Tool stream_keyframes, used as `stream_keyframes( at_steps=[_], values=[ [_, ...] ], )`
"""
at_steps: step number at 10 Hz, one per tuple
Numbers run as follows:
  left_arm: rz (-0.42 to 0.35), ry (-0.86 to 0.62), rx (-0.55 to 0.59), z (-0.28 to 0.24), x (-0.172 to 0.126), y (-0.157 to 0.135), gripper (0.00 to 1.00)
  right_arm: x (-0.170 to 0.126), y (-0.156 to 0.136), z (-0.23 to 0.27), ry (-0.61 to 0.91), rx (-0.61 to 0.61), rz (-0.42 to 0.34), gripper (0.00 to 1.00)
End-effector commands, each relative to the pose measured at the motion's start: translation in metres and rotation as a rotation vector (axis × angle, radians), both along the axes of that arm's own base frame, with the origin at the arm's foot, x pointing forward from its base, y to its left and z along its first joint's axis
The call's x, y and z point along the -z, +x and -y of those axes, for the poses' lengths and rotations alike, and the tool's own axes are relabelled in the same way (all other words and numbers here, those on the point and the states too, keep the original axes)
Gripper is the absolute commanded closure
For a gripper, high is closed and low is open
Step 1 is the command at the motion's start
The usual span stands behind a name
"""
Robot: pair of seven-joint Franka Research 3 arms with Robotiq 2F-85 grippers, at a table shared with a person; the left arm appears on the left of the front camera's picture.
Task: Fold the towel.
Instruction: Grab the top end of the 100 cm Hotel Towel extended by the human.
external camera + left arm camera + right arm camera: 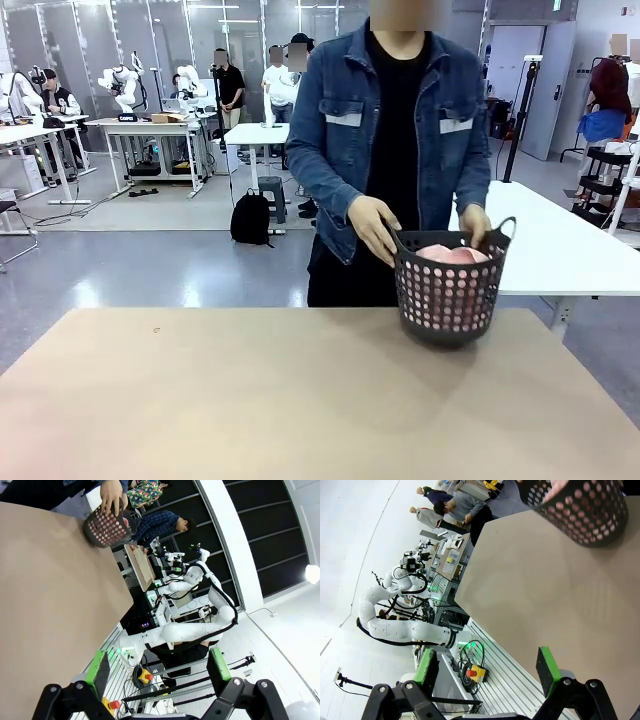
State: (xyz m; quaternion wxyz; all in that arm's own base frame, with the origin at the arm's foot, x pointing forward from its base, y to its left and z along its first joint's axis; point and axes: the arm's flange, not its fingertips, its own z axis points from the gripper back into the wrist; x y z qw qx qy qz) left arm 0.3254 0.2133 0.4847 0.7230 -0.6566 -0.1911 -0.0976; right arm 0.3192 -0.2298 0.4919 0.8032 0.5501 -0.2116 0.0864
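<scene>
Front view faces the person across the table; both rolled wrist views share its far-edge basket

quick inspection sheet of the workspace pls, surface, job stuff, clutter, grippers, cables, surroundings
surface: tan table, bare apart from the basket at its far edge
job's things: pink towel bunched inside a dark perforated basket; a person's hand and other hand on its rim
clutter: nothing seen
grippers: left gripper open, empty; right gripper open, empty
cables: black cables by the arm mounts, off the table
surroundings: white table, black backpack on the floor, people farther off
</scene>
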Motion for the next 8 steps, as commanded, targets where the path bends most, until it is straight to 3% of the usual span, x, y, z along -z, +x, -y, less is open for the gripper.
stream_keyframes(
  at_steps=[1, 8],
  values=[
    [0.026, -0.015, 0.01, -0.0022, -0.0011, 0.0008, 0.0, -0.0015, 0.0019, 0.0016, 0.012, -0.005, 0.024, 0.0],
    [0.026, -0.015, 0.01, -0.0022, -0.0011, 0.0008, 0.0, -0.0015, 0.0019, 0.0016, 0.012, -0.005, 0.024, 0.0]
  ],
)
